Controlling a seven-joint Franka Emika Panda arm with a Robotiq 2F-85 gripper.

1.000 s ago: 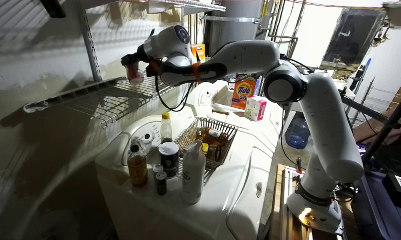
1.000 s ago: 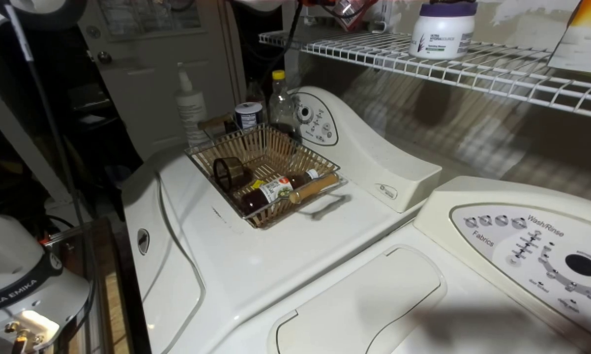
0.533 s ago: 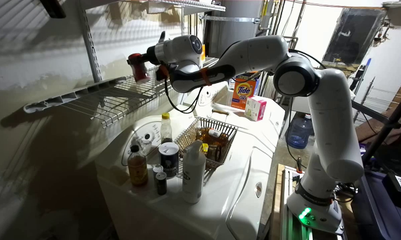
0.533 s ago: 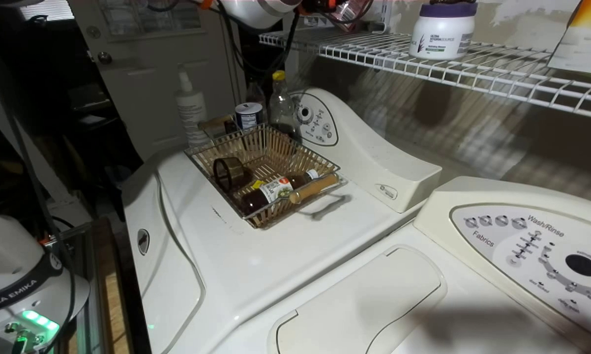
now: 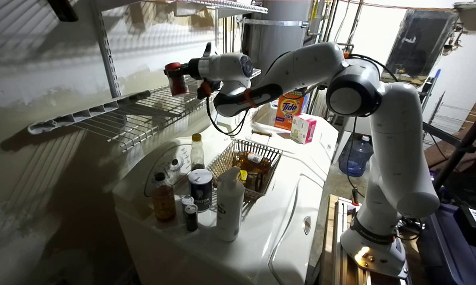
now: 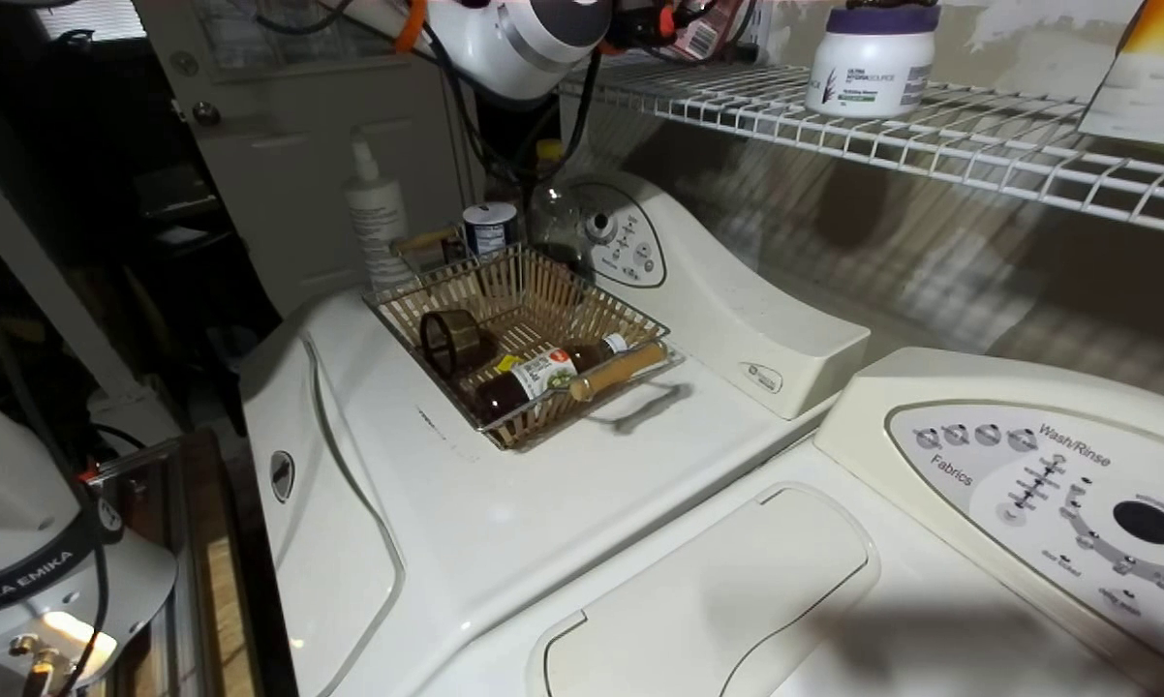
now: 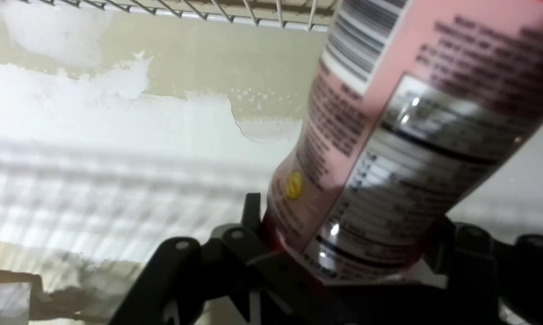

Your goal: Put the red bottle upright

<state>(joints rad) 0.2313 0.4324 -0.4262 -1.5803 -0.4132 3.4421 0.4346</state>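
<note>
Both my fingers [image 7: 251,214] grip the red bottle [image 7: 389,144] above the wire shelf [image 5: 155,111], tilted slightly off upright. The grasp looks done; I judge that straightening, setting it down and letting go remain.

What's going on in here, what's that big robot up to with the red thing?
A robot arm is holding a red bottle in its pincer, up near a wire shelf. The pincer is closed on the bottle, which leans a little. The job is to stand it upright, and it hasn't been let go yet. I can't tell whether it touches the shelf. Lower down, a basket sits on a white machine, with a labelled bottle lying in it.
</note>
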